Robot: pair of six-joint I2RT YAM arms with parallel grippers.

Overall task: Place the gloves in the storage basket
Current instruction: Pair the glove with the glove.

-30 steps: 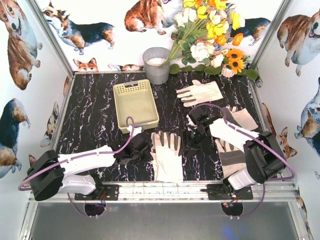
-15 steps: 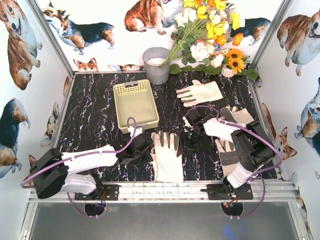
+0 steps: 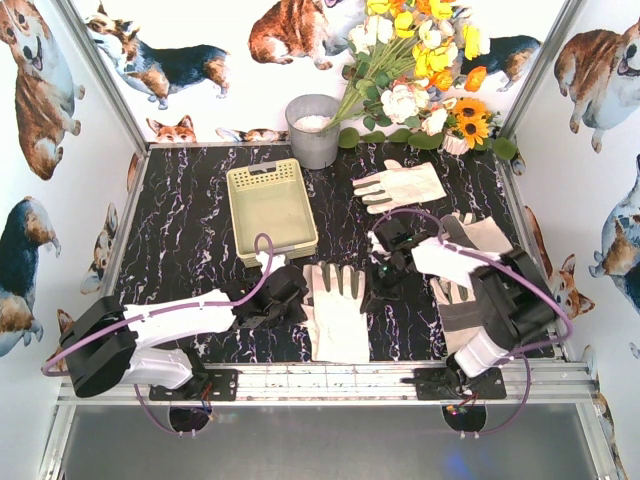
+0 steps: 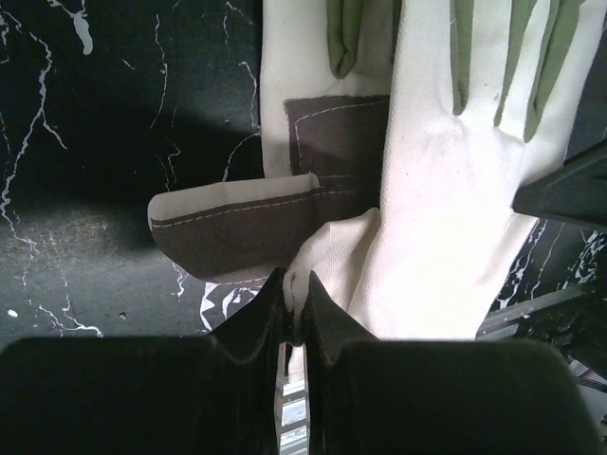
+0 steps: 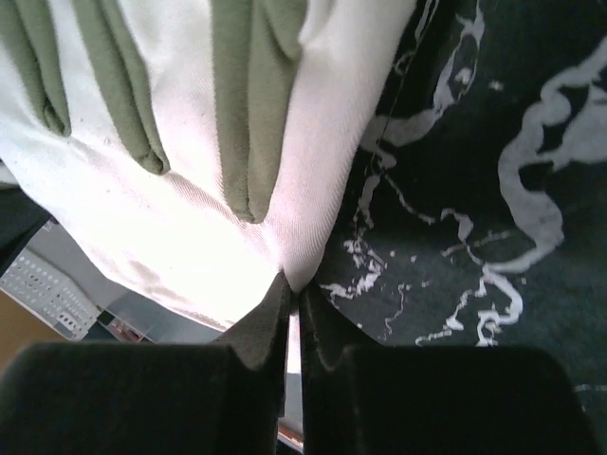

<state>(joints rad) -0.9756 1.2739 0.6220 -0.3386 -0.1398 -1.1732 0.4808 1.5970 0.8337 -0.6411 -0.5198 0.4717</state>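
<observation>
Seen from above, the middle glove (image 3: 336, 318) is laid flat by the bench's front edge, at its centre. The storage basket (image 3: 265, 168) is set behind it, toward the back left corner. A second glove (image 3: 400, 186) is spread toward the back right. In the left wrist view, the left gripper (image 4: 296, 313) is pinched on the middle glove's folded edge. In the right wrist view, the right gripper (image 5: 292, 289) is pinched on its opposite edge.

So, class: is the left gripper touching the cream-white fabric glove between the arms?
Touching. Left wrist view: the left gripper pinches a fold of the cream-white glove.
</observation>
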